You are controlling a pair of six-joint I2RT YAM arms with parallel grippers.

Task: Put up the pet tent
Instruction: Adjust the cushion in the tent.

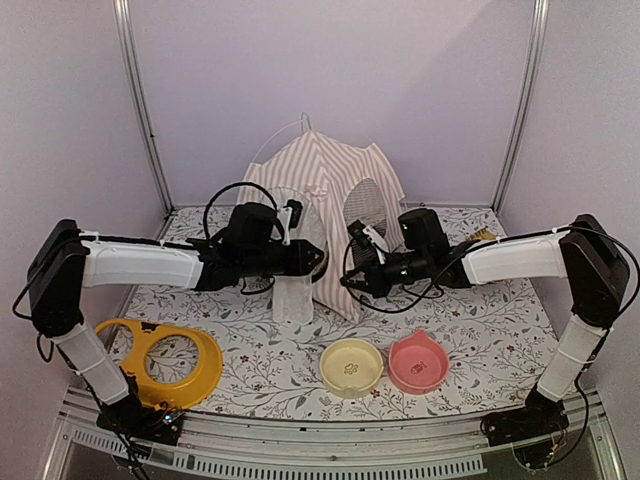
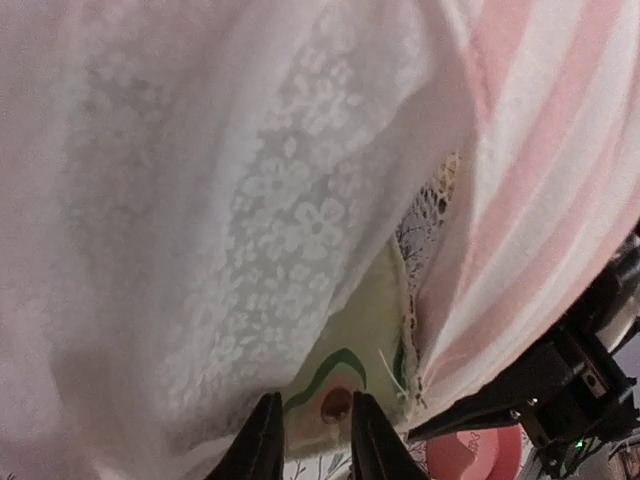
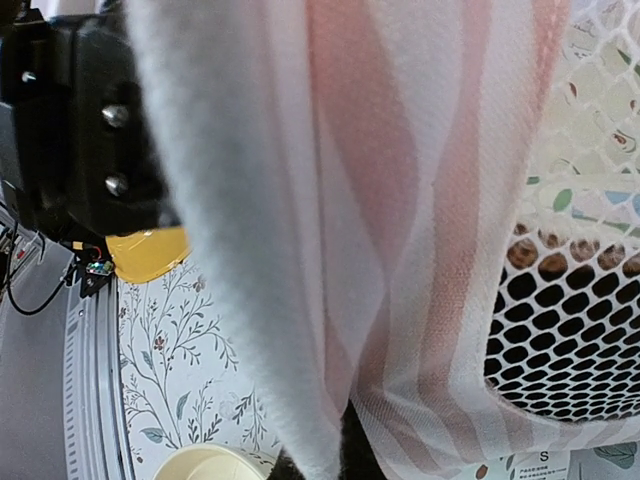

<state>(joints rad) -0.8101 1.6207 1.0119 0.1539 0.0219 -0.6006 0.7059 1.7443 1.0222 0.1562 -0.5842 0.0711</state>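
The pet tent [image 1: 322, 175], pink-and-white striped with a white mesh window, stands at the back middle of the table, with a white lace flap [image 1: 293, 295] hanging at its front. My left gripper [image 1: 312, 262] is at the tent's front left. In the left wrist view [image 2: 312, 432] its jaws stand narrowly apart, at the edge of an avocado-print cushion [image 2: 355, 345] under the lace. My right gripper [image 1: 354, 276] is at the tent's front right. In the right wrist view [image 3: 350, 455] striped fabric [image 3: 400, 250] drapes over it and hides most of the fingers.
A yellow ring-shaped object [image 1: 160, 360] lies front left. A cream bowl [image 1: 351, 366] and a pink bowl [image 1: 418, 362] sit front centre. The floral tablecloth [image 1: 480, 330] covers the table. Metal frame posts [image 1: 140, 100] stand at the back corners.
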